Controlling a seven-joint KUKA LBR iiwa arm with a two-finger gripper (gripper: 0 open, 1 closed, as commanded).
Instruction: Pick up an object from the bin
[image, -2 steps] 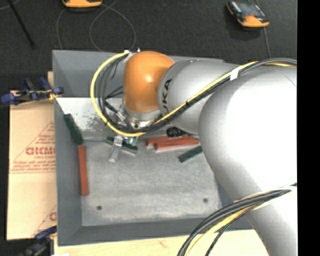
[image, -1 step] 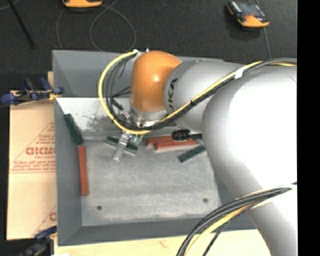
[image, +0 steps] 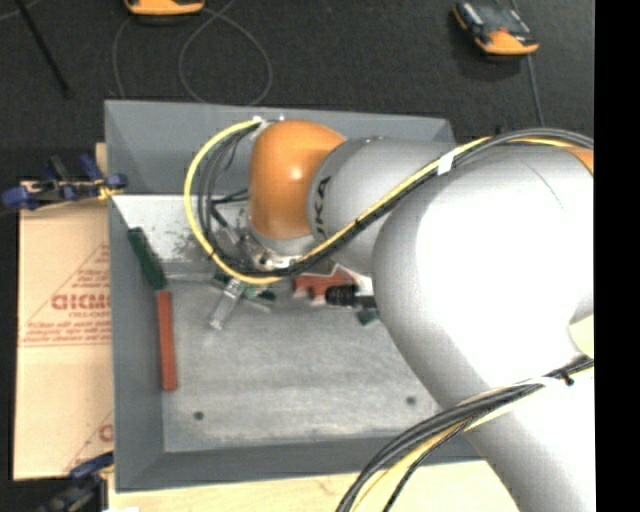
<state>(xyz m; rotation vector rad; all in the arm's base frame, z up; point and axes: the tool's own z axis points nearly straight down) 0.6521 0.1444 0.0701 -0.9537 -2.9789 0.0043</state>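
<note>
The gripper (image: 240, 282) sits under the arm's orange cover mid-bin (image: 300, 395), open or closed I cannot tell. A small red thing (image: 318, 288) lies just beside it. A green stick (image: 147, 258) and a red stick (image: 166, 340) hug the left wall, with bare floor toward the front.

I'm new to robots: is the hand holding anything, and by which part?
Cannot tell: the hand is down in the bin, mostly behind the orange cover.

in the grey metal bin (image: 300, 420), a dark green flat bar (image: 146, 258) lies by the left wall toward the back, and a long red-brown bar (image: 166, 340) lies just in front of it. a small clear plastic piece (image: 224, 306) lies to their right. further right, at the arm's edge, sits a red-and-white block (image: 318, 288), with a small green piece (image: 367, 316) just right of it.
</note>
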